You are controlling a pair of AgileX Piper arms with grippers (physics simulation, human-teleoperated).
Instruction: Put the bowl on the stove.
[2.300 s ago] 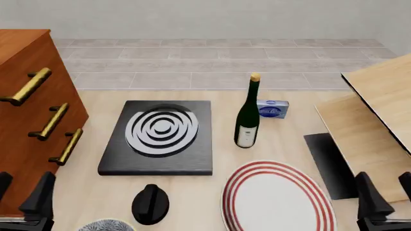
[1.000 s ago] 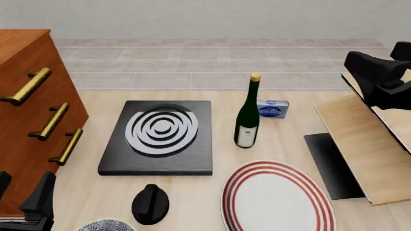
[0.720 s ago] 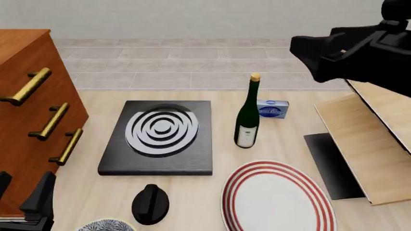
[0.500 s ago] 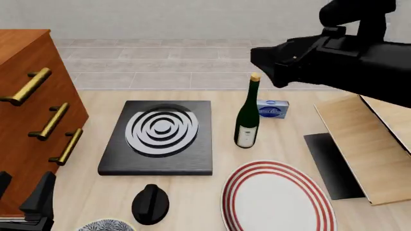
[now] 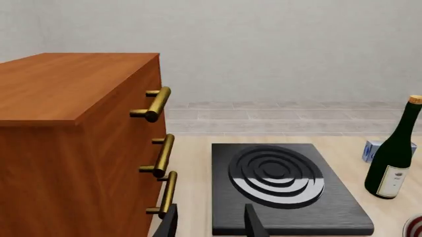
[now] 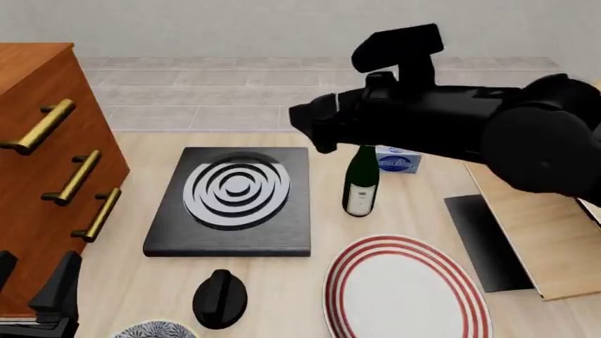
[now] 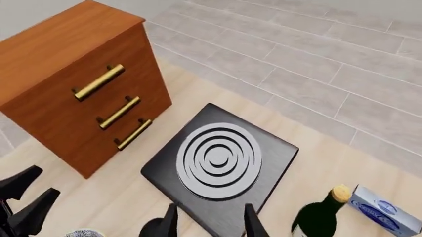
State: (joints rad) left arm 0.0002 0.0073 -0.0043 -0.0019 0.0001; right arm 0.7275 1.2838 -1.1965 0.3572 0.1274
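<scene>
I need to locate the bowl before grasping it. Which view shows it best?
The front view: the bowl's patterned rim shows at the bottom edge, beside the black knob. The right wrist view catches a sliver; the left wrist view shows none.

Both arms all matte black, no visible markings, cables or screws at this render quality. Right arm (image 6: 451, 127) in the front view: chunky rounded link housings, a bulbous joint shell at the right, a boxy block with a flat slanted top standing up off the forearm, and a squared-off end with a pale highlight on its edge. Right gripper (image 7: 207, 221) seen from its wrist camera: two thin flat black fingers, tapered tips. Left gripper (image 5: 209, 220) identical: two slim black blades. Front view also catches the left arm's angular black finger (image 6: 58, 287) shapes at the bottom corner, faceted, wedge-like.
</scene>
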